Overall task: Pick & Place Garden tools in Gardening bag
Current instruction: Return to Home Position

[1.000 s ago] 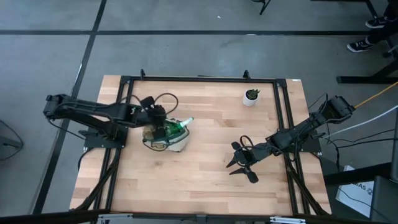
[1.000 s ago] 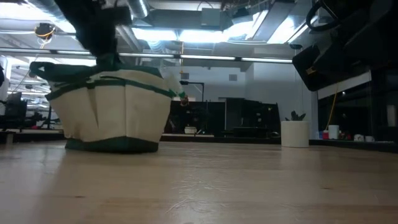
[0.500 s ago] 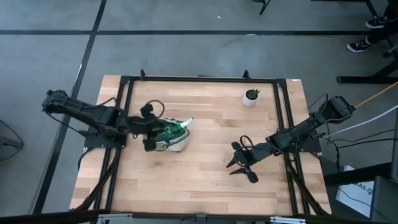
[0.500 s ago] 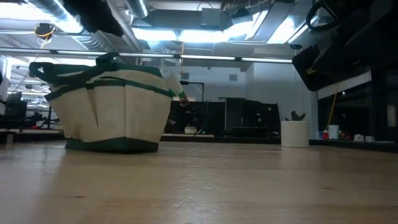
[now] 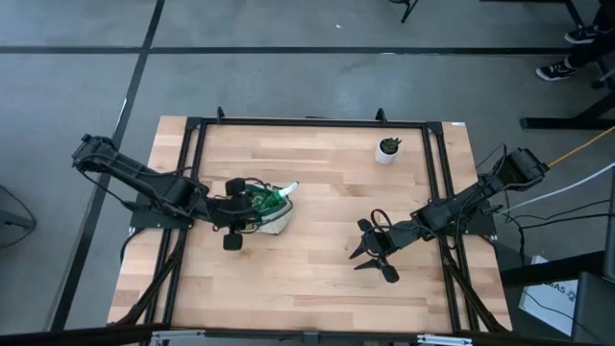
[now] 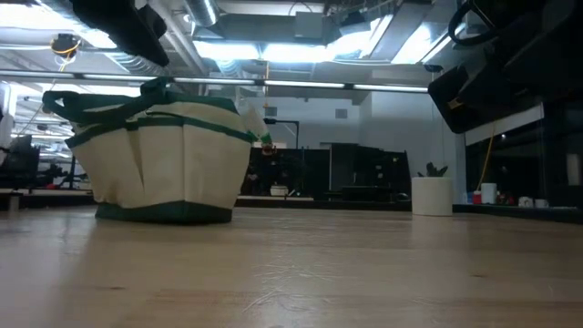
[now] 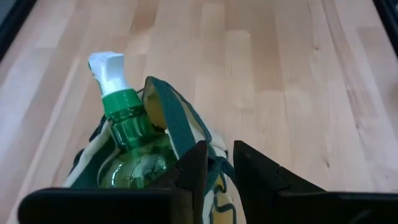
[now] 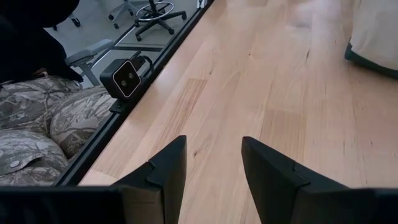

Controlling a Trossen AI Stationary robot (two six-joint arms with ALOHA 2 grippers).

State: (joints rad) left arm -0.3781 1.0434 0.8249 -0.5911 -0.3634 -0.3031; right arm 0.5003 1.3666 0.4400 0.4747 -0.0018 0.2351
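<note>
The cream gardening bag [image 5: 267, 211] with green trim stands on its base at the table's left middle; it also shows in the low view [image 6: 164, 159]. A green spray bottle [image 7: 134, 152] stands in it, its white nozzle [image 7: 109, 68] sticking out over the rim. No other garden tool shows. My left gripper [image 7: 220, 163] hovers above the bag's near-left side, over a green strap [image 7: 180, 121]. Its fingers are a narrow gap apart and empty. My right gripper [image 8: 213, 155] is open and empty, low over the table's right middle [image 5: 370, 248].
A small green plant in a white pot [image 5: 388, 149] stands at the far right of the table. A black frame [image 5: 307, 123] runs around the table. A small camera [image 8: 127, 78] sits at the near edge. Bare wood lies between the bag and my right gripper.
My left gripper has risen off the top of the bag and drawn back toward the table's near-left, clear of the strap. The bag and the spray bottle have stayed where they were.
</note>
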